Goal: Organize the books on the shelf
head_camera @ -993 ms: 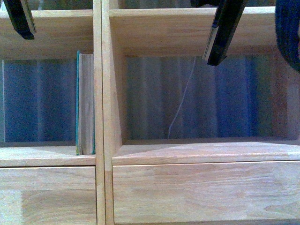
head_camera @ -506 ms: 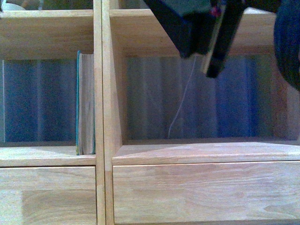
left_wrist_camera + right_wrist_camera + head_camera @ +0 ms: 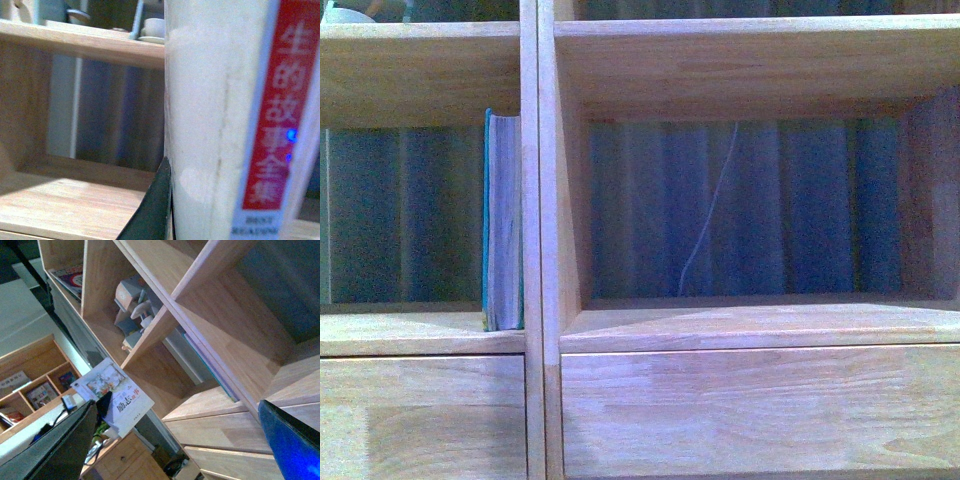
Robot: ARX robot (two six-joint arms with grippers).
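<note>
Shelf (image 3: 740,60): teal book (image 3: 503,220) stands upright in a cubby, against the divider. White book (image 3: 210,125) is clamped in the left gripper (image 3: 105,404), before the shelf front. Right gripper (image 3: 172,445) faces the shelf, fingers spread wide, empty.

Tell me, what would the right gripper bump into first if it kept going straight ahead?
Most likely the wooden shelf. The open right gripper points at the drawer fronts under the cubby holding the teal book. Nothing shows in between, though depth is hard to judge.
</note>
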